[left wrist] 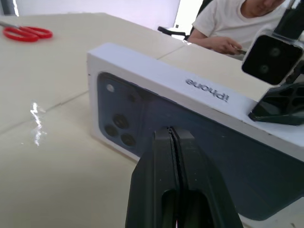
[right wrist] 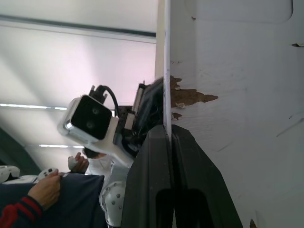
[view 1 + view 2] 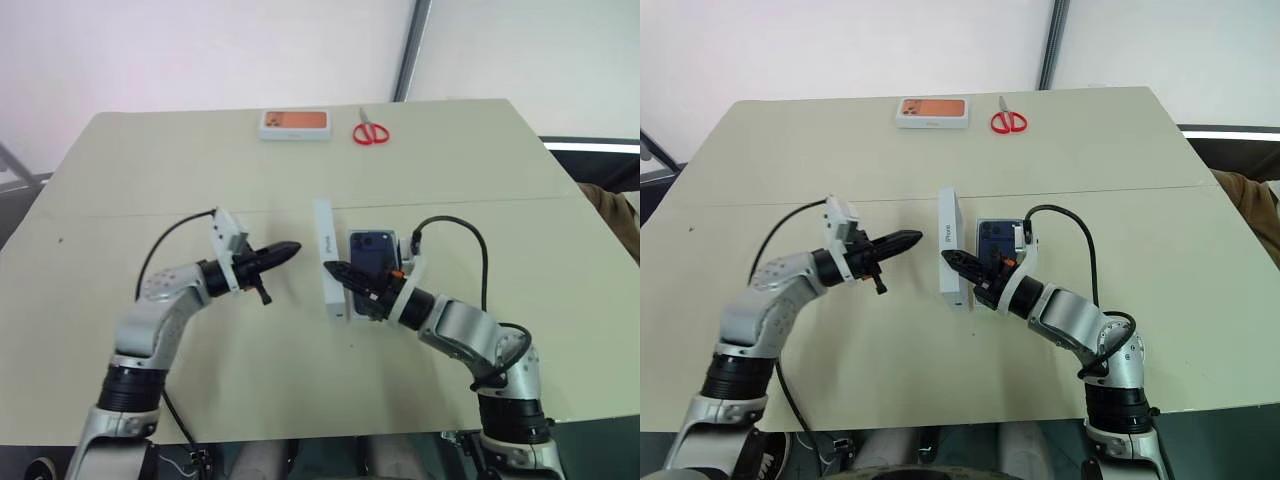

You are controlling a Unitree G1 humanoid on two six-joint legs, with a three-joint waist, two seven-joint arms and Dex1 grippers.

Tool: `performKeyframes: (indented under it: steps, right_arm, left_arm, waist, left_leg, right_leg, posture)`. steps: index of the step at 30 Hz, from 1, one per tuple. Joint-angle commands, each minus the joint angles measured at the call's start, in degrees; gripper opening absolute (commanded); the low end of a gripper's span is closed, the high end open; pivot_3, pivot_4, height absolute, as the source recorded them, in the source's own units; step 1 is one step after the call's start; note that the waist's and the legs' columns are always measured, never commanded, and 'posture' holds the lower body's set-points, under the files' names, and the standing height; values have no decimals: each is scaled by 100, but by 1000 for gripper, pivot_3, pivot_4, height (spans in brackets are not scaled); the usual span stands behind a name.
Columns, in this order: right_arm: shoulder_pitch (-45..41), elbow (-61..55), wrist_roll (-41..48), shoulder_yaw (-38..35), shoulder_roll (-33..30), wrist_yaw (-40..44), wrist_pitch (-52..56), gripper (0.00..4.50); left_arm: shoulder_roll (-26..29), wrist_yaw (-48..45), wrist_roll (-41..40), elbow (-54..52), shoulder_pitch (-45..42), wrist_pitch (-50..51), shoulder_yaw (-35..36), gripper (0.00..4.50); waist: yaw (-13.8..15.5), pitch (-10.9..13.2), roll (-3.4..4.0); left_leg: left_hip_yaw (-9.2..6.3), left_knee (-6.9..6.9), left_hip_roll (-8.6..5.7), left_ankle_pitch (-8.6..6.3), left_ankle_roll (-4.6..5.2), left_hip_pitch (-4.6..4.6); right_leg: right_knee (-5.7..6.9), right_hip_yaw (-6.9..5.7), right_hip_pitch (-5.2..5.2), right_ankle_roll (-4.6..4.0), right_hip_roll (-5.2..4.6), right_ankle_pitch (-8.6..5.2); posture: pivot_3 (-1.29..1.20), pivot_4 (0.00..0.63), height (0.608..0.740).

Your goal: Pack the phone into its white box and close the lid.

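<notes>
Right pincer (image 3: 336, 270), clamped on the upright lid (image 3: 327, 262); left pincer (image 3: 292, 248) together, just beside.

The white cardboard lid (image 3: 326, 258) stands up on one long edge near the middle of the beige tabletop (image 3: 120, 180), a narrow white side wall turned upward. That wall carries small grey lettering, and the broad face below it shows a dark blue phone picture with a cluster of camera lenses at one end (image 1: 142, 118). Just beside the lid, on its right, sits the slim dark navy-blue phone (image 3: 372, 250), glossy back up, its square camera cluster at the far end. It lies flat in the shallow white cardboard box (image 3: 981, 226), whose low rim frames it; the near end is hidden.
</notes>
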Motion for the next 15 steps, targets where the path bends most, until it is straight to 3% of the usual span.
performKeyframes:
  steps: [1,3,8,10,15]
  right_arm:
    - [53,-139,147,-1,-37,13,-166,287]
    - [63,-124,147,10,-97,6,-208,897]
    - [-136,-216,-99,9,-497,221,-294,3372]
    - [-329,-317,-773,-143,-757,576,-422,4323]
    - [-625,-441,-2658,-683,-1562,1487,-1122,4323]
  left_arm:
    - [-51,50,36,-113,-14,-75,-87,16]
    - [-110,67,93,-43,-3,-138,-177,0]
    - [-306,87,205,94,-83,-228,-369,0]
    - [-346,96,213,124,-128,-224,-384,0]
    - [-661,167,383,464,-330,-351,-554,0]
  waist:
    - [-1,0,1]
    - [-1,0,1]
    - [13,0,0]
    - [12,0,0]
    - [100,-1,-2]
  left_leg:
    - [0,0,1,0,0,0]
    - [0,0,1,0,0,1]
    - [1,2,-1,0,0,1]
    - [1,4,-1,0,0,0]
    - [2,6,-3,-2,4,1]
  right_leg:
    - [0,0,1,0,1,0]
    - [0,0,1,0,1,0]
    - [0,0,4,0,-1,0]
    - [-1,0,4,0,-1,0]
    - [-3,-5,6,2,0,-1]
  posture:
    - [0,150,740]
    - [0,150,740]
    - [0,150,740]
    - [0,150,740]
    - [0,150,740]
